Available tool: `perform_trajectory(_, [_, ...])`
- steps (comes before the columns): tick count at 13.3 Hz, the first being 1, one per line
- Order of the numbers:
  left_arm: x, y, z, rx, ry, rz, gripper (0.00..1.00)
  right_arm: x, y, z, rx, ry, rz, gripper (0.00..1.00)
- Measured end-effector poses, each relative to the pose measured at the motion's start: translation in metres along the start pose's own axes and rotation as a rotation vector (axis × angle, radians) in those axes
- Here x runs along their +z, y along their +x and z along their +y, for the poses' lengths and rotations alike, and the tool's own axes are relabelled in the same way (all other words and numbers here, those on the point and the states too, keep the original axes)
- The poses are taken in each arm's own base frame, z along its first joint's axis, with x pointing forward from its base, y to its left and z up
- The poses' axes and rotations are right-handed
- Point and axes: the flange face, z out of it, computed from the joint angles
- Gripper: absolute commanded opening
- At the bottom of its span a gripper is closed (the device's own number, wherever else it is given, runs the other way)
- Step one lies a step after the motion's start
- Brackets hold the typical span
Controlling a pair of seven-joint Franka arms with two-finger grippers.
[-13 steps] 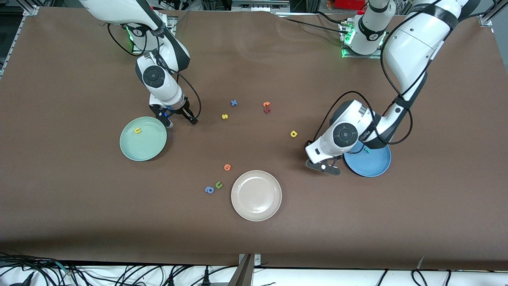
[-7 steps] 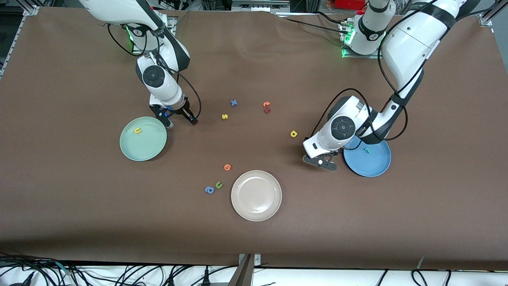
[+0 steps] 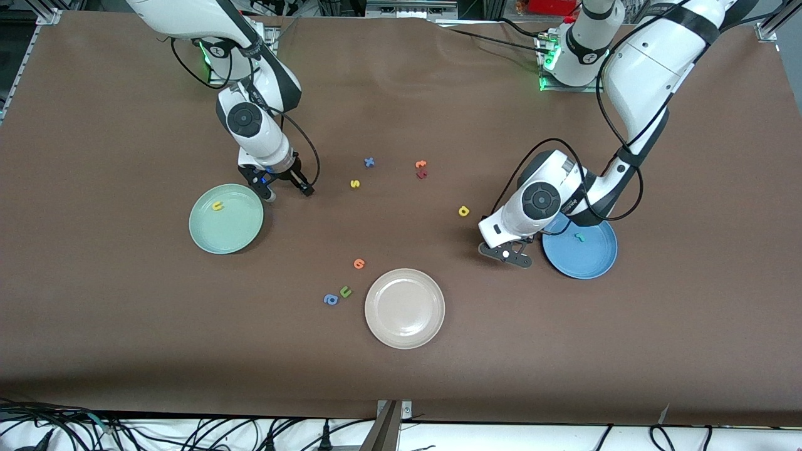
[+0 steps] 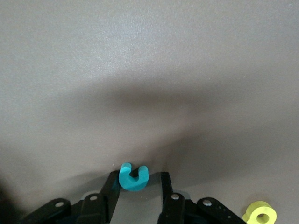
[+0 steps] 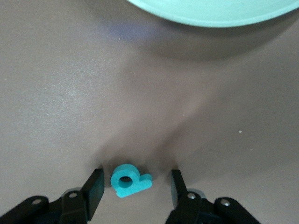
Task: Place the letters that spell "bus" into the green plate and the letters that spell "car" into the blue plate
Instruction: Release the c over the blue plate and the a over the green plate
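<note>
two grippers are down at the table, and each has a teal letter between its fingers. starting with our left gripper (image 4: 136, 186), its jaws have narrowed around the teal c (image 4: 133, 176): one finger (image 4: 111, 189) touches the letter and the other sits just beside it, so we cannot say the grip is made. this gripper (image 3: 506, 254) is low beside the blue plate (image 3: 592, 263), on the side toward the right arm's end, and the plate already holds the teal r (image 3: 579, 237). our right gripper (image 5: 136, 186) stands open, fingers well clear on both sides of the teal b (image 5: 130, 181), which lies flat on the table just beside the green plate (image 5: 210, 16). in the front view that gripper (image 3: 283, 186) is at the plate's (image 3: 210, 241) rim, and a yellow u (image 3: 217, 205) already lies in that plate. moving outward, the yellow s (image 3: 355, 183) and the yellow a (image 3: 463, 211) lie loose on the table between the two arms. we judge the task about a third done: one letter rests in each plate, two are being approached, and two are untouched. a beige plate (image 3: 404, 335) and spare letters sit nearer the front camera.
</note>
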Motion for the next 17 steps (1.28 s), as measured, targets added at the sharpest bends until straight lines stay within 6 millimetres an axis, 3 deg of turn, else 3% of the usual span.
perform_trajectory(4, [-0.004,0.001,-0.002,-0.004,0.001,0.009,0.09,-0.001,0.000,-0.001,0.000,0.008,0.002,0.26])
perform_trajectory(8, [-0.043,0.005,-0.015,-0.020,0.028,0.055,0.10,-0.004,0.000,-0.002,-0.002,0.017,0.005,0.16])
perform_trajectory(11, [-0.079,0.002,-0.054,-0.052,0.070,0.054,0.12,-0.004,0.000,-0.002,-0.001,0.008,0.004,0.16])
perform_trajectory(13, [-0.093,-0.001,-0.100,-0.038,0.085,0.048,0.12,-0.010,0.008,0.000,0.002,-0.057,0.006,0.16])
perform_trajectory(15, [-0.093,-0.006,-0.145,-0.024,0.082,0.037,0.17,-0.043,0.027,-0.002,-0.017,-0.136,0.024,0.16])
perform_trajectory(16, [-0.089,-0.009,-0.157,-0.026,0.077,0.029,0.67,-0.065,0.041,0.000,-0.034,-0.169,0.032,0.16])
perform_trajectory(17, [-0.084,-0.009,-0.160,-0.029,0.073,0.021,1.00,-0.085,0.057,0.003,-0.052,-0.192,0.036,0.16])
